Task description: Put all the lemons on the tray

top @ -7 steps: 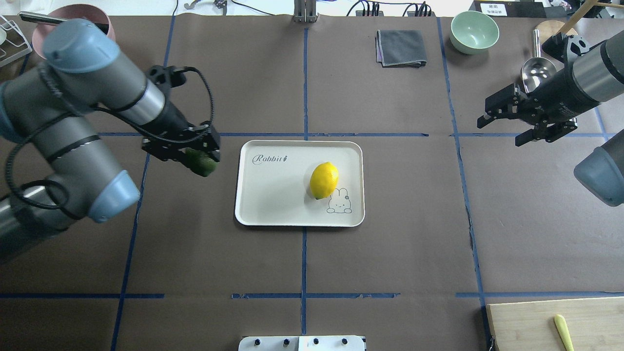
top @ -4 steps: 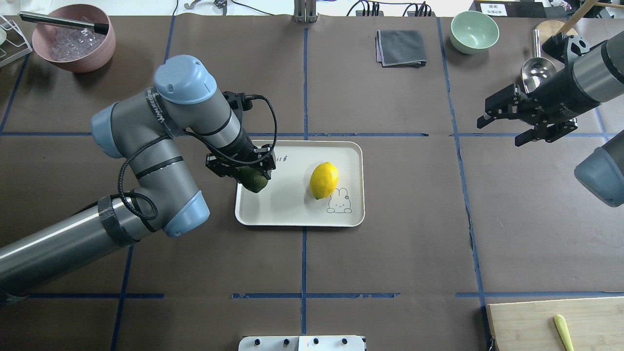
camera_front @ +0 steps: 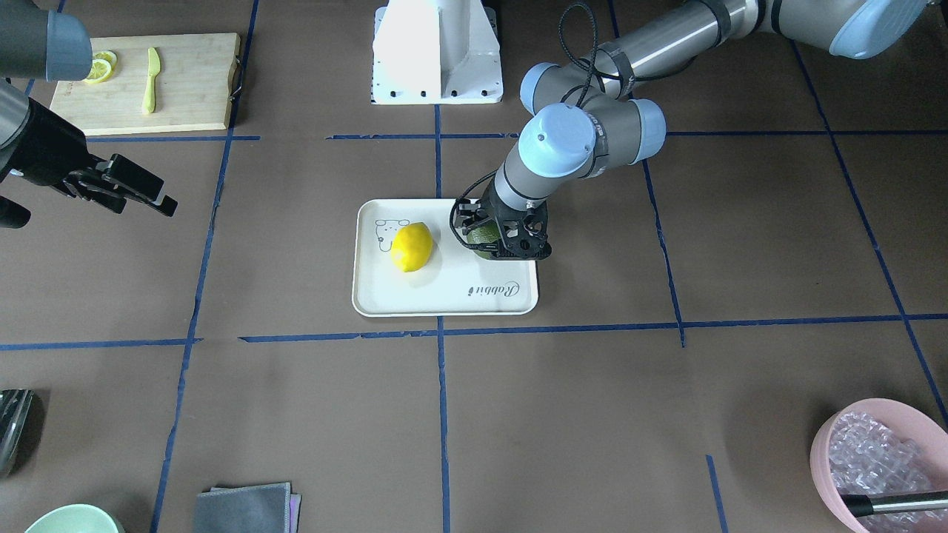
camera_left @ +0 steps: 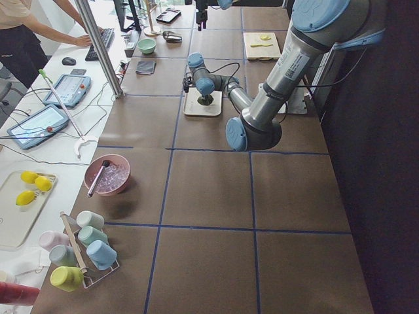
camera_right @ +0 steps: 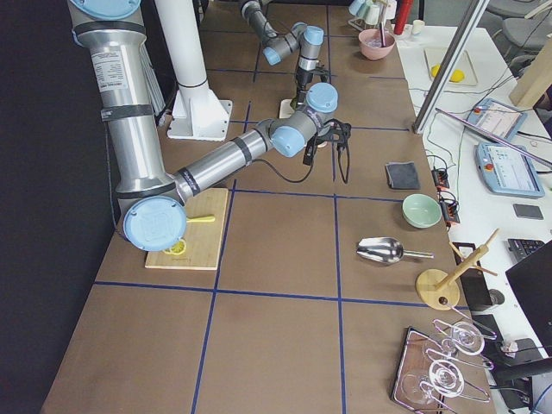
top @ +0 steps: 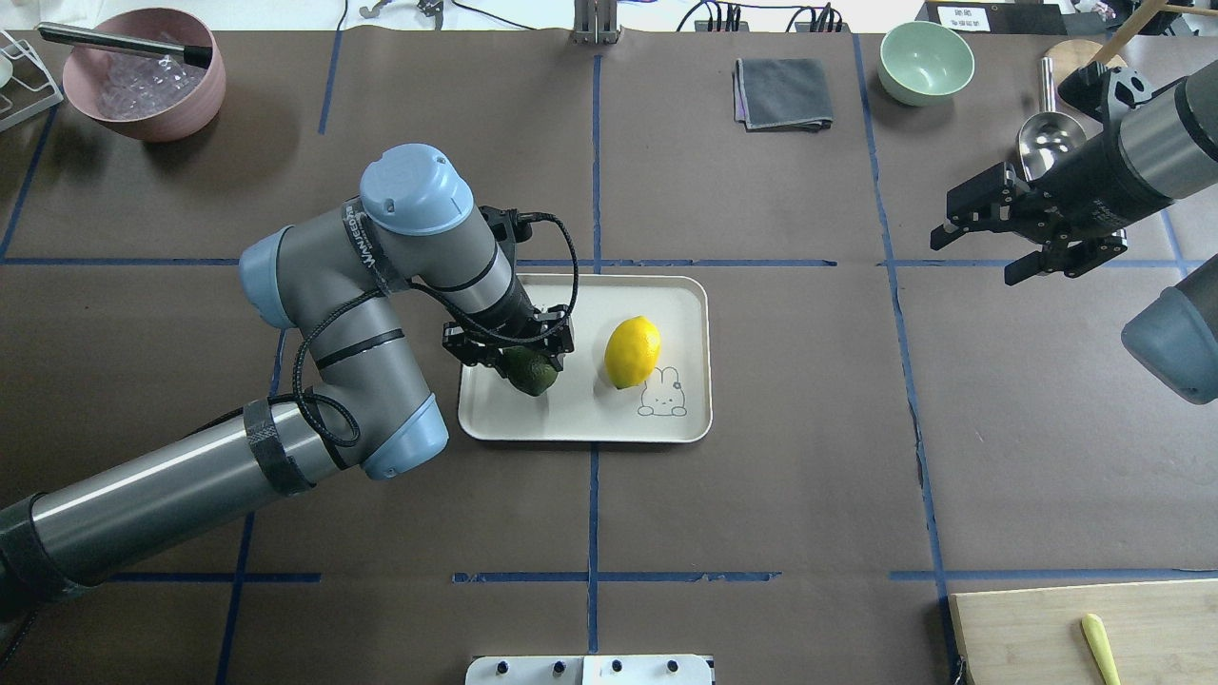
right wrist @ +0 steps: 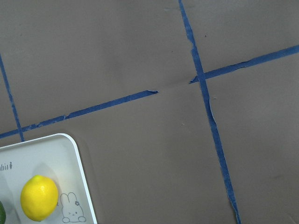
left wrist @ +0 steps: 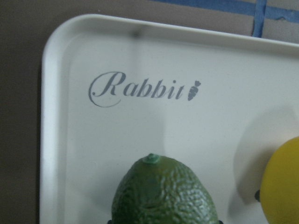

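On my overhead feed the left gripper (top: 519,357) is over the left half of the tray (top: 580,419), pointing down, its 2 fingers pinching the green lemon (top: 533,374) from either side. The left wrist camera shows that lemon's dimpled skin and its stem nub aimed at the "Rabbit" lettering, with bare tray floor between it and the yellow lemon. I cannot tell whether the fruit rests on the floor or hangs just above it.

The yellow lemon (top: 632,352) lies on the tray's right half, just beside the rabbit drawing and apart from the green one. The tray sits at the middle of the table (top: 761,476).

The right gripper (top: 973,261) hangs over the right side of the table, well away from the tray, its fingers spread wide with nothing between them; its wrist camera looks down on bare brown paper, blue tape and the tray's corner.

At the far edge I see a pink bowl (top: 190,105), a grey cloth (top: 783,92) and a green bowl (top: 926,62). A cutting board (top: 1047,628) lies at the near right corner.
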Motion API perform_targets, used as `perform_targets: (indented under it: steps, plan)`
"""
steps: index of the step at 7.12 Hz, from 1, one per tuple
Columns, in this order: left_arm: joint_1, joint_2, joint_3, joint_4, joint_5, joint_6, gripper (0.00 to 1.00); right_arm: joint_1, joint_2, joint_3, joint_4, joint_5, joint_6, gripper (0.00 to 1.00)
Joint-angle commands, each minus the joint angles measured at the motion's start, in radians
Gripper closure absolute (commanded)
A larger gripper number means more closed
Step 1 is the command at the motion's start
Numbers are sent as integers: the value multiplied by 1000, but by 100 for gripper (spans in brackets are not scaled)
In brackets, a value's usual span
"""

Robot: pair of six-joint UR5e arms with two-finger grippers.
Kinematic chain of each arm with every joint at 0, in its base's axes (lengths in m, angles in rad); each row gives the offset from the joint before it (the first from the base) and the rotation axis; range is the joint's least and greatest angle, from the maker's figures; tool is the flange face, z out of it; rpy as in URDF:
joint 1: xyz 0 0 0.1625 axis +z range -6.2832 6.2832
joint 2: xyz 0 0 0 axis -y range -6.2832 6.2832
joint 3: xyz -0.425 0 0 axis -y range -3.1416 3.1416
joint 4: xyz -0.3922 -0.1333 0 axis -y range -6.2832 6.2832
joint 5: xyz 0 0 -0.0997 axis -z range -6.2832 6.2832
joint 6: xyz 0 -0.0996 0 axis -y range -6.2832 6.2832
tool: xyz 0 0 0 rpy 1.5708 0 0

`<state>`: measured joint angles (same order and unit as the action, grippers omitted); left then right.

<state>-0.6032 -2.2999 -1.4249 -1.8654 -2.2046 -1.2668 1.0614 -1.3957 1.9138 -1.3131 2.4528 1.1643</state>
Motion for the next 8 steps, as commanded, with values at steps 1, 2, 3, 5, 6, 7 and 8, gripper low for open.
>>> perform_targets:
  steps: [1,2,3,5,6,7,8]
  plan:
    - [2,-4,14,-6,0,0,50,0,0,2,0,2,0,0]
    - [2,-4,14,-6,0,0,26,0,1,2,0,2,0,0]
    - [2,-3,14,-6,0,1,8,0,0,8,0,2,-2,0]
    - [-39,19,-50,-2,-1,-2,0,3,0,8,0,3,0,0]
    - [-100,96,-175,14,-12,0,0,32,-8,8,-2,9,-2,0]
    - [-163,208,-277,14,-79,6,0,90,-28,8,-3,12,-6,0]
    - [-247,290,-325,2,-128,13,0,136,-60,1,-8,12,-100,0]
